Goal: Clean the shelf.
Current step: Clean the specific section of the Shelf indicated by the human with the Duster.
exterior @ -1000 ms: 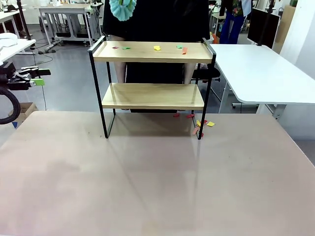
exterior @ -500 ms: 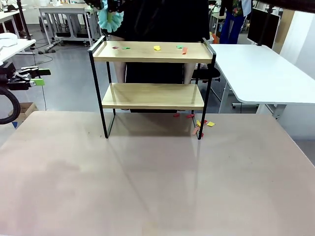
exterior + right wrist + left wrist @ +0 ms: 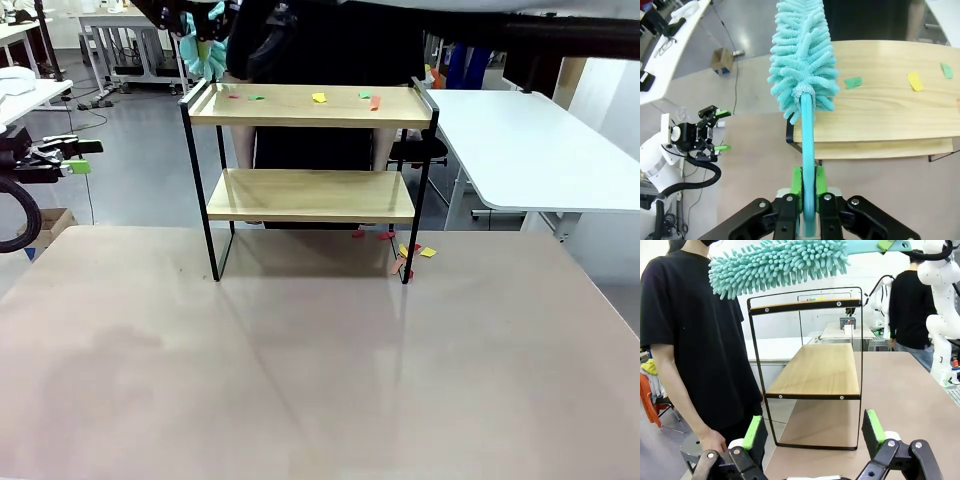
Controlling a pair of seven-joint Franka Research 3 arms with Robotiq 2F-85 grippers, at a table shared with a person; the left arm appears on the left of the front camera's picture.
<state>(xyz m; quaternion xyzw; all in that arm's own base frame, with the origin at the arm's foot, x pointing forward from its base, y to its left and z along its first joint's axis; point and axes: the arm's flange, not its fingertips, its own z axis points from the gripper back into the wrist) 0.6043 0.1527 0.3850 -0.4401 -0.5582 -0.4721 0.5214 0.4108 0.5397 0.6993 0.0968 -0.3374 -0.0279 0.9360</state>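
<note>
The shelf (image 3: 310, 195) stands at the far side of the table, two wooden boards in a black frame. Small coloured paper scraps (image 3: 319, 98) lie on its top board. A teal fluffy duster (image 3: 207, 50) hovers over the top board's left end. My right gripper (image 3: 807, 187) is shut on the duster's handle, and the duster head (image 3: 802, 60) hangs above the board's end (image 3: 880, 100), left of a green scrap (image 3: 853, 82). My left gripper (image 3: 812, 430) is open and empty, facing the shelf's end (image 3: 812, 370) from off the table's left side (image 3: 85, 157).
A person in a black shirt (image 3: 320, 40) stands right behind the shelf. More scraps (image 3: 405, 250) lie on the table by the shelf's right leg. A white table (image 3: 520, 140) stands at the back right. The near tabletop (image 3: 320, 380) is bare.
The duster has moved left and slightly down, from above the shelf's middle-left to its left end. My right arm now stretches across the top of the front view. The left gripper is unchanged.
</note>
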